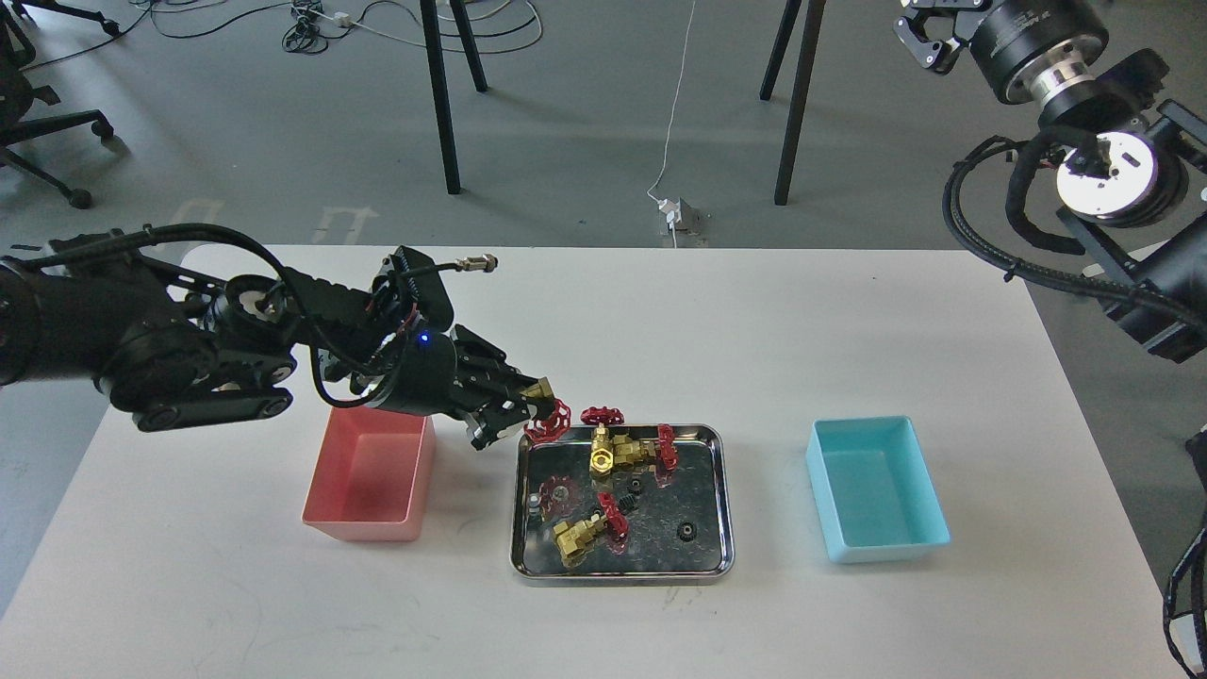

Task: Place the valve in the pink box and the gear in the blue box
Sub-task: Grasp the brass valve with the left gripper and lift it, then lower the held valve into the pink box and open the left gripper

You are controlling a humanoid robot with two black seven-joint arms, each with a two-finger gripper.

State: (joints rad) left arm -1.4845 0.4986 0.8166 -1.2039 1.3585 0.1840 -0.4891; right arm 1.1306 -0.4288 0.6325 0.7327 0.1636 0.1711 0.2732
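My left gripper (526, 405) is shut on a brass valve (545, 411) with a red handwheel and holds it in the air above the steel tray's (721, 490) left rear corner. The pink box (370, 476) stands empty just left of the tray. Several more valves lie in the tray, one at the front (583, 534) and others at the back (622, 451). Several tiny black gears (687, 532) (637, 487) lie in the tray. The blue box (874, 488) stands empty to the right. My right gripper (929, 38) is high at the top right, away from the table; its fingers look parted.
The white table (754, 330) carries the three containers in a row near its front. Black stand legs (441, 94) and cables are on the floor beyond the table's far edge. My right arm's cabled links (1113, 189) hang over the table's right side.
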